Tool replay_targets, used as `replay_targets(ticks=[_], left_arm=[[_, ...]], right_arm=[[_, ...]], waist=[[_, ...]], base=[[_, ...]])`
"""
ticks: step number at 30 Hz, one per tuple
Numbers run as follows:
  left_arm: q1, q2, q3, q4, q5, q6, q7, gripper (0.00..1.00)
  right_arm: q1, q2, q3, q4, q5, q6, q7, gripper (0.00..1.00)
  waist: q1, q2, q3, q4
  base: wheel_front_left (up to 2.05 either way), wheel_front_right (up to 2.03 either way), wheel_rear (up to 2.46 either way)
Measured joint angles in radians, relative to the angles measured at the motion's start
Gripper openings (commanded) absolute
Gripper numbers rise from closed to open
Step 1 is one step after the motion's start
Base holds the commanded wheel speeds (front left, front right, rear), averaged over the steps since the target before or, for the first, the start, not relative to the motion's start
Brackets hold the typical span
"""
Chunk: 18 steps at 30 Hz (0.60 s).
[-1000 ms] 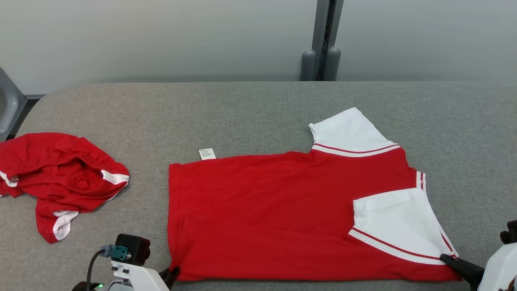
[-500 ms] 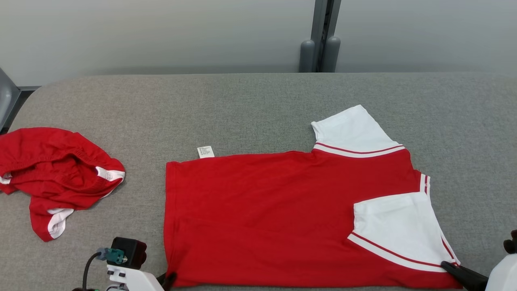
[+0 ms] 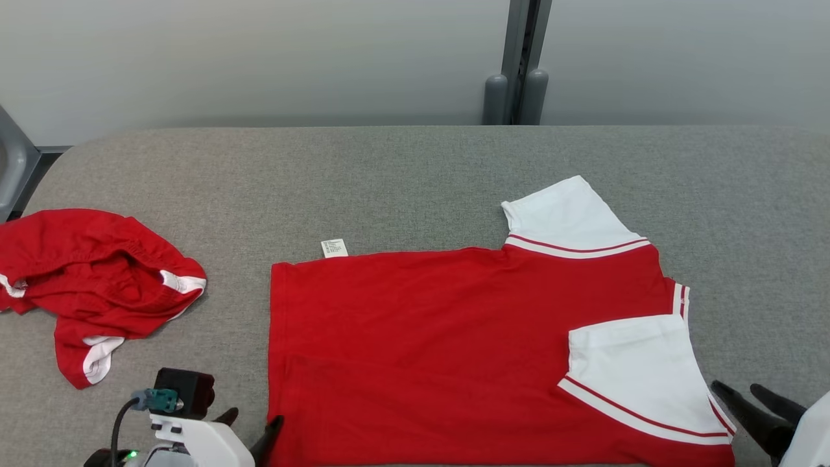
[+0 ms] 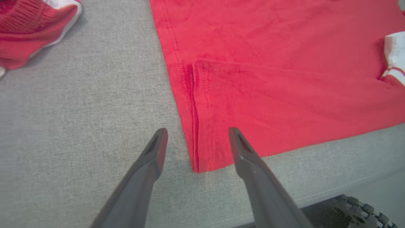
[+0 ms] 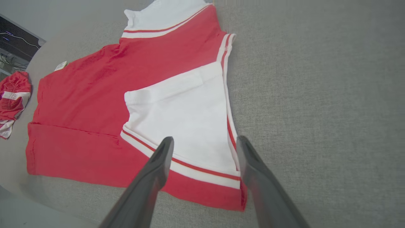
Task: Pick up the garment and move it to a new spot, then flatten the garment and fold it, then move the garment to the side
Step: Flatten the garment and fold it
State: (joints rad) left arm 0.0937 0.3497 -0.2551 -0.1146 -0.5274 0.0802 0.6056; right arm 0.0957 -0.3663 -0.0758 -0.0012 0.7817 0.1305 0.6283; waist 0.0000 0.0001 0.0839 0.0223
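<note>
The garment (image 3: 421,337), a red shirt with white sleeves, lies flat on the grey table (image 3: 389,181), its near strip folded over onto the body. My left gripper (image 3: 254,418) stands open at the shirt's near left corner. In the left wrist view its fingers straddle the hem corner (image 4: 197,158) of the garment (image 4: 269,79) without pinching it, the left gripper (image 4: 197,129) holding nothing. My right gripper (image 3: 736,387) is open just off the near right corner. In the right wrist view, the right gripper (image 5: 205,138) hovers over the folded white sleeve (image 5: 183,120).
A second crumpled red and white garment (image 3: 97,279) lies at the table's left end, also seen as a red heap (image 4: 28,22) in the left wrist view. A white label (image 3: 334,247) sticks out at the shirt's far edge. A grey post (image 3: 515,97) stands behind the table.
Both grippers have opened and let go of the shirt's near corners. The shirt stays flat; the head camera has shifted slightly.
</note>
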Motion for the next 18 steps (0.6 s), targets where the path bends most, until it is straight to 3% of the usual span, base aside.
replay_targets(ticks=[9, 18], left_arm=[[-0.143, -0.024, 0.024, 0.040, 0.075, 0.012, -0.179, 1.00], [-0.298, -0.049, -0.007, 0.185, 0.120, -0.015, -0.257, 1.00]], right_arm=[[-0.129, 0.048, -0.022, -0.092, -0.106, 0.000, -0.032, 1.00], [-0.366, 0.022, 0.060, 0.020, -0.126, 0.000, -0.080, 1.00]], waist=[[0.0000, 0.0000, 0.037, -0.004], [0.0000, 0.0000, 0.105, -0.001]], base=[[0.00, 0.00, 0.00], [0.00, 0.00, 0.00]])
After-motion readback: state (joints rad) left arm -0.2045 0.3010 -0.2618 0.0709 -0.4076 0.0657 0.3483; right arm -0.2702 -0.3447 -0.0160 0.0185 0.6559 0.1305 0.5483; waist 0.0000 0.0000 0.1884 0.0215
